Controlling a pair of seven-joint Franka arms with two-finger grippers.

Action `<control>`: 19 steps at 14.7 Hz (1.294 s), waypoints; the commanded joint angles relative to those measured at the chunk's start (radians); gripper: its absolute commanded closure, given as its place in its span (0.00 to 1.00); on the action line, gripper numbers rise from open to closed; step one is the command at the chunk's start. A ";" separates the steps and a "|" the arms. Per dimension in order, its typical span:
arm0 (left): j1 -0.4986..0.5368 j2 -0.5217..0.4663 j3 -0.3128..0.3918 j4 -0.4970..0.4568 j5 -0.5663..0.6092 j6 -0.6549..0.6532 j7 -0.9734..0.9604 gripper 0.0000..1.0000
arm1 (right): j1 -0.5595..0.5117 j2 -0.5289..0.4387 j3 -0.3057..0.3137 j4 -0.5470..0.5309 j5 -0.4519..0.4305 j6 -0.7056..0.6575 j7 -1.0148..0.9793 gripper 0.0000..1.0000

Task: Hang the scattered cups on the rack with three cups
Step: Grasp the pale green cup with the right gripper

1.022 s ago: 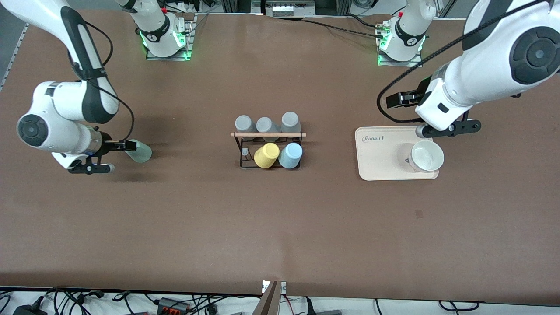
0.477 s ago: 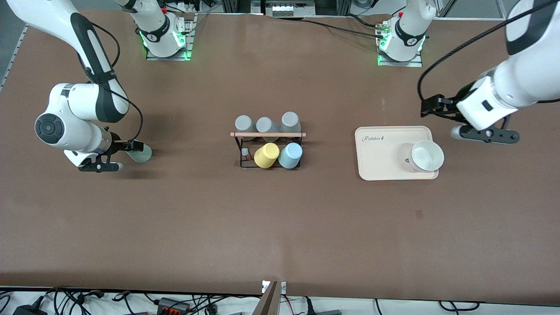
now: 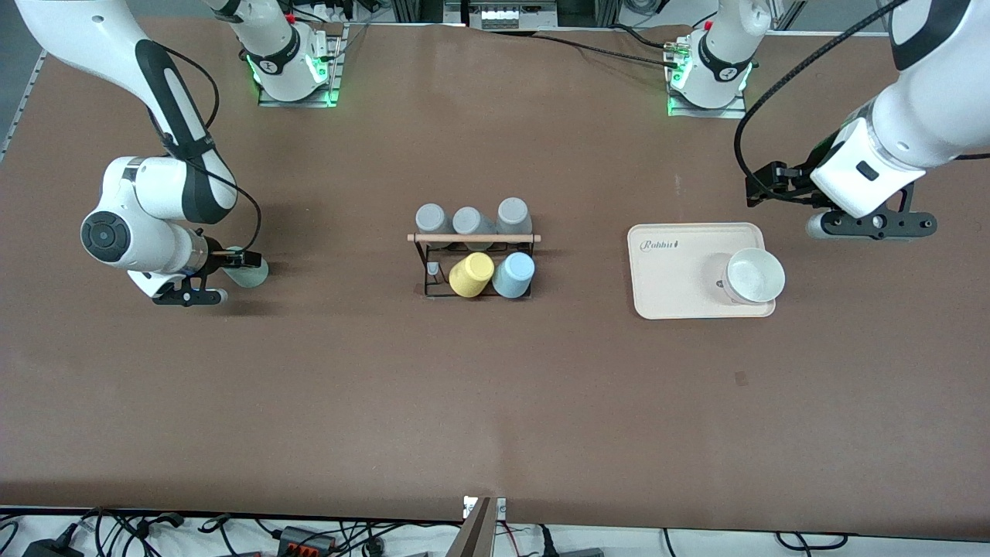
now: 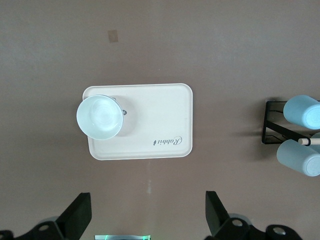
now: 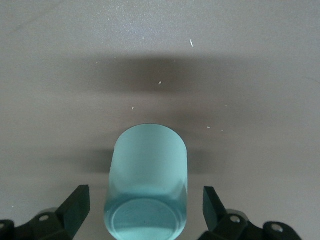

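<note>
Mint cup (image 3: 249,271) stands upside down toward the right arm's end; the right gripper (image 3: 232,261), jaws wide, has closed in around it. The left gripper (image 3: 781,186), open and empty, has withdrawn off the tray (image 3: 673,294), leaving the white cup (image 3: 754,275).

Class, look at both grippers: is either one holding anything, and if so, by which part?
Nothing is held. The right gripper stands open around the mint green cup standing on the table, not clamped. The left gripper is open, off the tray.

The bench (image 3: 495,402) wears a matt brown covering with faint creases. The rack (image 3: 473,267) is thin black wire under a pale wooden rod (image 3: 473,237). The mint cup (image 5: 148,175) looks like smooth, faintly satiny plastic, and the cream tray (image 3: 673,271) is matt.
</note>
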 commanded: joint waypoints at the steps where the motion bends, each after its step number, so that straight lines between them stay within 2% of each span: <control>1: -0.003 -0.019 0.001 -0.013 0.020 0.018 -0.013 0.00 | -0.003 -0.005 0.004 -0.007 -0.003 0.010 0.015 0.31; 2: -0.003 -0.021 -0.002 -0.027 0.020 0.027 -0.013 0.00 | -0.003 -0.005 0.004 -0.007 -0.003 0.004 0.015 0.48; 4: 0.006 -0.039 -0.002 -0.062 -0.006 0.073 -0.006 0.00 | -0.008 -0.005 0.004 -0.005 -0.004 0.002 0.011 0.68; 5: 0.007 -0.041 -0.001 -0.064 -0.015 0.075 -0.006 0.00 | -0.006 -0.005 0.004 -0.004 -0.004 0.001 0.010 0.75; 7: 0.006 -0.039 -0.002 -0.058 -0.015 0.075 -0.007 0.00 | -0.005 -0.013 0.006 0.007 -0.004 -0.012 -0.014 0.77; 9: 0.007 -0.039 -0.002 -0.056 -0.018 0.073 -0.007 0.00 | 0.010 -0.030 0.020 0.073 0.003 -0.100 -0.019 0.78; 12: 0.007 -0.035 -0.001 -0.049 -0.018 0.072 -0.006 0.00 | 0.027 -0.022 0.089 0.328 0.016 -0.371 0.043 0.78; 14: 0.007 -0.033 -0.001 -0.038 -0.017 0.070 -0.009 0.00 | 0.079 -0.001 0.101 0.482 0.031 -0.496 0.125 0.79; 19: 0.007 -0.035 0.002 -0.035 -0.027 0.073 -0.007 0.00 | 0.225 0.028 0.101 0.637 0.040 -0.498 0.176 0.79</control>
